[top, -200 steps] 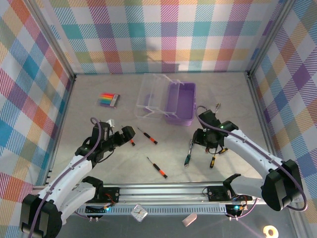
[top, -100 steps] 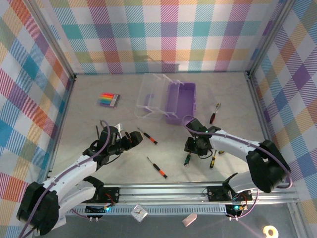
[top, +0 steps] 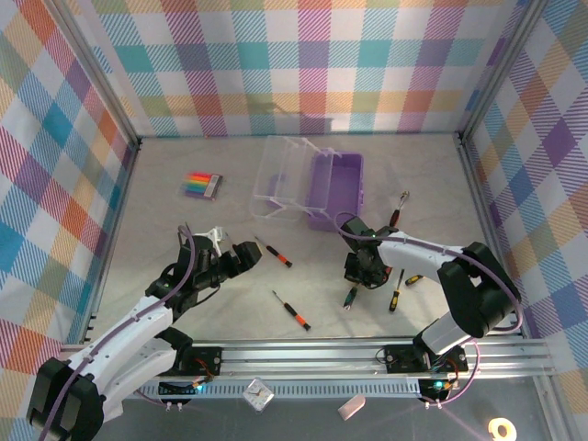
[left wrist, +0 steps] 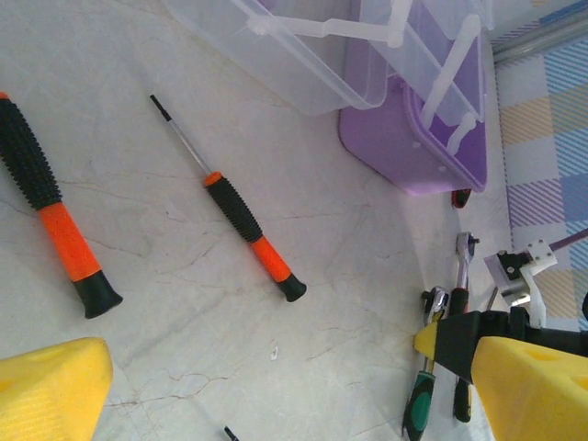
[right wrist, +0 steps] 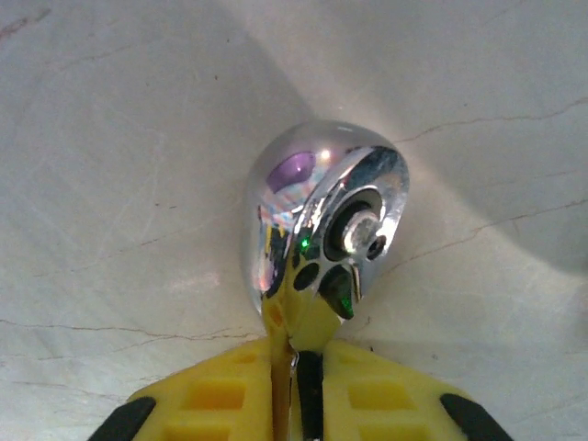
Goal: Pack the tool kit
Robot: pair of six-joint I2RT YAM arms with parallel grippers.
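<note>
Ratchet wrench [right wrist: 322,220], chrome head showing, pinched at its neck by my right gripper [right wrist: 296,342], whose jaws stand almost pressed together on the metal. It lies on the table [top: 432,184] just on the near side of the purple box [top: 335,188], which sits open, its clear lid [top: 278,175] thrown back to the box's left. Long axis of the wrench: head toward the box, green handle pointing away from it, slightly slanted. The box's cavity thus lies straight beyond my right gripper and near it; I judge that the coming move calls for a lift and a short carry over the box's near wall. My left gripper [top: 246,254], jaws spread wide and holding nothing, hovers farther from the box, just beside a black-and-orange screwdriver [top: 274,252]; the right arm is the nearer. A second wrench [top: 399,207] lies off the box's right side. No brand, label or writing can be read on any of these.
</note>
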